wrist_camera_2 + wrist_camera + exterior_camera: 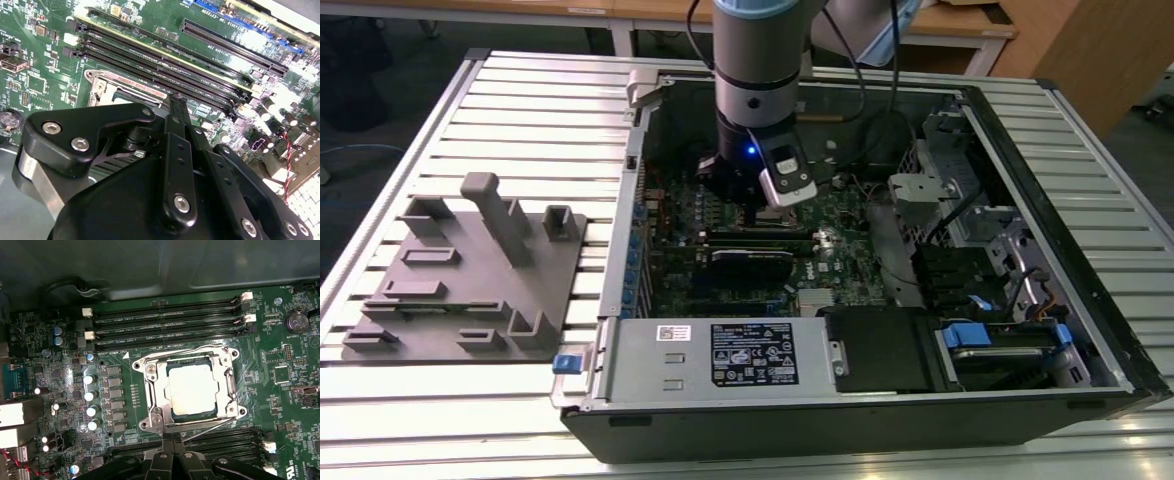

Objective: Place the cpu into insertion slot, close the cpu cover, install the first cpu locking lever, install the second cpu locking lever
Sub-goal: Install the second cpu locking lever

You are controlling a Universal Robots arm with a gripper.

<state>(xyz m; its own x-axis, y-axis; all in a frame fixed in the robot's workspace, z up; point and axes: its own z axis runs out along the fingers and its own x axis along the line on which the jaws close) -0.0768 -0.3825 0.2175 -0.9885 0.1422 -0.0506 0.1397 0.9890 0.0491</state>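
A slatted metal tabletop (520, 100) is seen, on which an open computer case (854, 400) is laid, with a grey fixture plate (467, 290) set beside it on the exterior view's left.

**Obscured and cut-off items**

In the exterior view the arm (758, 90) covers the insertion slot area and is cut off by the frame's upper edge. In the second wrist view the gripper (176, 107) body hides most of the insertion slot (107, 85). The fingers are shut.
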